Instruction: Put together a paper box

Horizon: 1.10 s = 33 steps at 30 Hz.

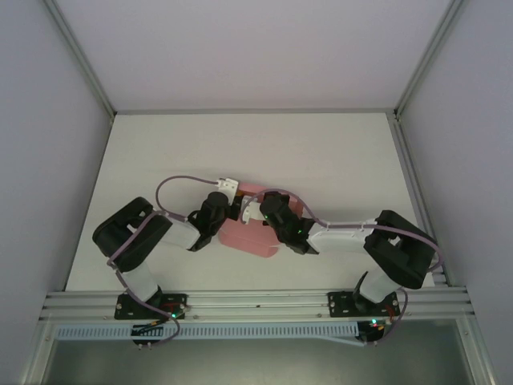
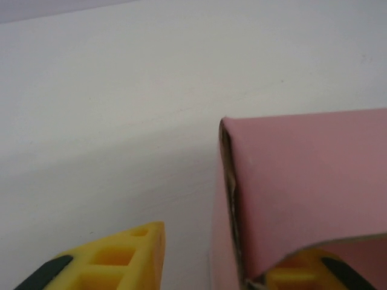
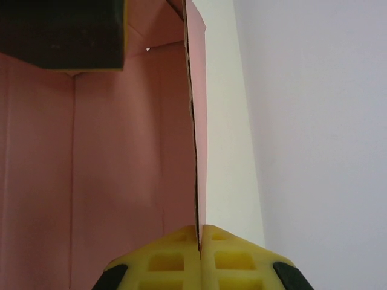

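- The white tabletop (image 1: 160, 152) carries one thing, and both arms reach in over it from the near edge.
- The paper box (image 1: 250, 237), pink thin card, lies about midway between the left and right edges, somewhat toward the near edge, with both arms meeting above it. It looks partly raised: one wall stands on edge beside the flat, creased base.
- The right end effector (image 3: 198, 240) is pinched tight on that upright wall, with the card's thin edge running straight up from between its yellow pads.
- The left end effector (image 2: 230, 251) stands partly apart. A pink flap lies over its right pad; its left pad is clear of the card.
- I judge the step to be folding up the sides. Next, the left needs a firm hold on its flap while the right keeps its wall steady.
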Tool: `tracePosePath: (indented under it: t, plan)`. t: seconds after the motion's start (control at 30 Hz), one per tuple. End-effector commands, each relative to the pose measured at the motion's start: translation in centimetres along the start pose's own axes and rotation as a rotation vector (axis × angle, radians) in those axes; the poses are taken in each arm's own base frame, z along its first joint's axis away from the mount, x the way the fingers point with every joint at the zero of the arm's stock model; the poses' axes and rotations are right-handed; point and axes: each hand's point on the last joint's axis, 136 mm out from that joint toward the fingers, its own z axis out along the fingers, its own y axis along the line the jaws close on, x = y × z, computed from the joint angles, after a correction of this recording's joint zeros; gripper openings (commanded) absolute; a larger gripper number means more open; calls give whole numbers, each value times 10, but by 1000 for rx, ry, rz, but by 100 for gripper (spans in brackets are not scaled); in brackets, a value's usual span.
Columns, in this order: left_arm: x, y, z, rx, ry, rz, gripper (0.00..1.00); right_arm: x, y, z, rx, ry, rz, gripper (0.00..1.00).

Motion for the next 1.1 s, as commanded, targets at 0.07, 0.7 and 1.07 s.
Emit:
tracePosePath:
  t: [0.07,0.7,1.07]
  plan:
    - [37,16,3,-51,123,18,39,17,25,-1,-111,46,-24,0]
    - [13,81,1,-532,68,-194,0,35,44,-11,-203,105,-11,0]
    - [-16,3,10,-72,24,-32,0,-2,-2,-12,-86,-37,161,36]
